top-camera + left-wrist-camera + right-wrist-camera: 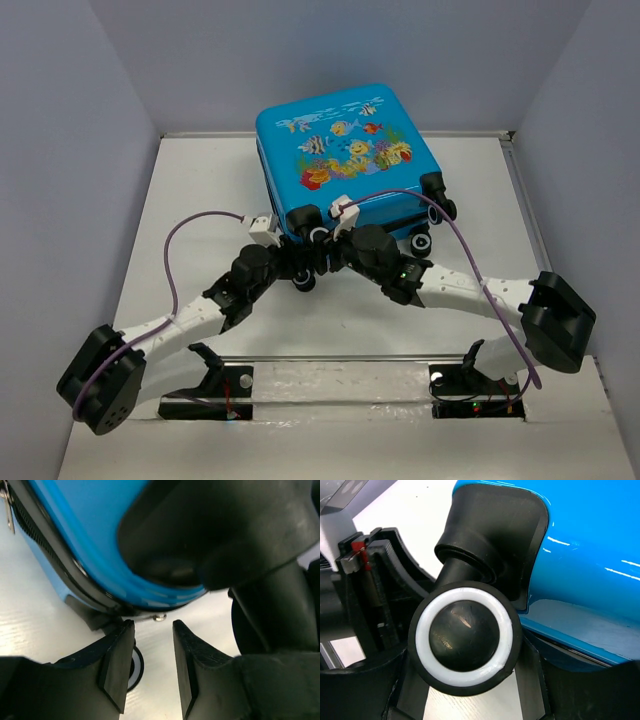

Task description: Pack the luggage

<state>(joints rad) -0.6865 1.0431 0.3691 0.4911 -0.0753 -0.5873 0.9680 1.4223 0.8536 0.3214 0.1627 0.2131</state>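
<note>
left hand (153, 626) — fingers parted, low | right hand (470, 682) — fingers spread wide

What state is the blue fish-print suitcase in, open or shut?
Shut: the bright-blue hard-shell fish-print suitcase lies flat, both shells together along the black zipper band. Whether it is fully zipped, cannot tell.

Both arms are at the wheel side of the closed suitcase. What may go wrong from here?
1. The right pincer seems to straddle a wheel; a round caster may turn, so a pull could slip.
2. The left pincer, open, is close beside it at the luggage corner; the arms may collide.
3. The purple cable hangs near the wheels and could snag.
</note>
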